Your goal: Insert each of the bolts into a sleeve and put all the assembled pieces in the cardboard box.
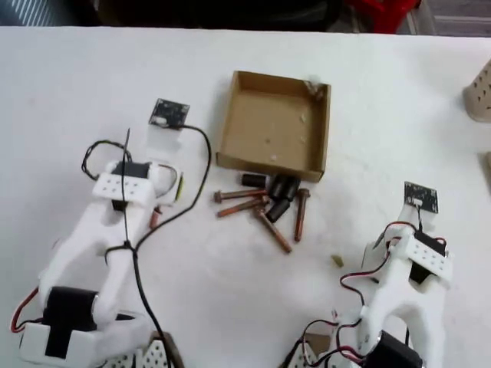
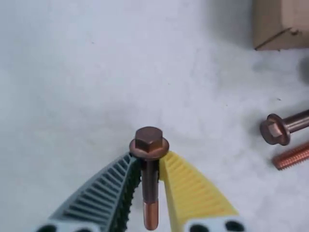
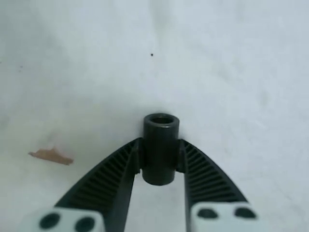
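— White table (image 1: 92,69), box (image 1: 261,130) at far middle. Loose parts?
— Four bolts (image 1: 274,230) and a few dark sleeves (image 1: 284,186), heaped just in front of box, some touching. Tiny brown scrap (image 1: 337,261) lies nearer right arm.
— Left gripper (image 2: 149,158)?
— Clamped on a bolt (image 2: 150,145). Fingers pinch the shank right under the hex head, and the shank end points back toward the wrist. It sits left of heap, apart from it.
— Right gripper (image 3: 160,145)?
— Closed around a sleeve (image 3: 161,130), open bore facing away from the wrist. It's above bare table, right of heap.
— Held bolt and sleeve near each other?
— No, well apart, heap between them.
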Controlling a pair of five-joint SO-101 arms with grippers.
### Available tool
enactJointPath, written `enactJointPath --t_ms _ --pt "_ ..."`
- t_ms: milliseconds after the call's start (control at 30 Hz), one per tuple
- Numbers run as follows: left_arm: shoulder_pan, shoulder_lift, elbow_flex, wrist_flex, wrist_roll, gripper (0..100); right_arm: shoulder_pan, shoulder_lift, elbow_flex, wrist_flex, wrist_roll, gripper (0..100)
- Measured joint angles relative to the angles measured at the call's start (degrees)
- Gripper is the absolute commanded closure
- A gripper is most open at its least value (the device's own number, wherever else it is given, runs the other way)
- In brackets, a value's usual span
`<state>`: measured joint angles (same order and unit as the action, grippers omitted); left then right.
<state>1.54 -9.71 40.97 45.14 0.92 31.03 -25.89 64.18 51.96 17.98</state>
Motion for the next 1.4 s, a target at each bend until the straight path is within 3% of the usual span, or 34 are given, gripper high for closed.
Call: enactJointPath --t_ms 67,267,433,833,1133,1267,1400 --pt "0.0 0.0 0.0 0.0 0.0 93 0.0 0.0 0.0 -0.18 -0.62 98.8" --pt "0.0 0.0 0.26 -0.35 0.0 93 -0.09 0.09 0.0 -0.97 -0.7 98.1" --pt "0.0 0.0 3.16 -5.27 0.0 93 -2.55 0.09 -2.02 1.49 -0.79 98.1" --pt "-1.41 0.0 4.04 -7.82 0.0 93 -22.77 0.18 -23.47 25.58 -0.79 98.1" --pt "-1.76 0.0 4.04 -7.82 0.0 93 -43.25 0.18 -24.44 26.02 -0.79 98.1" --pt "-1.76 0.0 4.04 -8.79 0.0 93 -52.57 0.18 -24.44 21.8 -0.79 98.1" --pt "-2.11 0.0 4.04 -9.85 0.0 93 -56.62 0.18 -24.44 15.65 -2.37 98.1"
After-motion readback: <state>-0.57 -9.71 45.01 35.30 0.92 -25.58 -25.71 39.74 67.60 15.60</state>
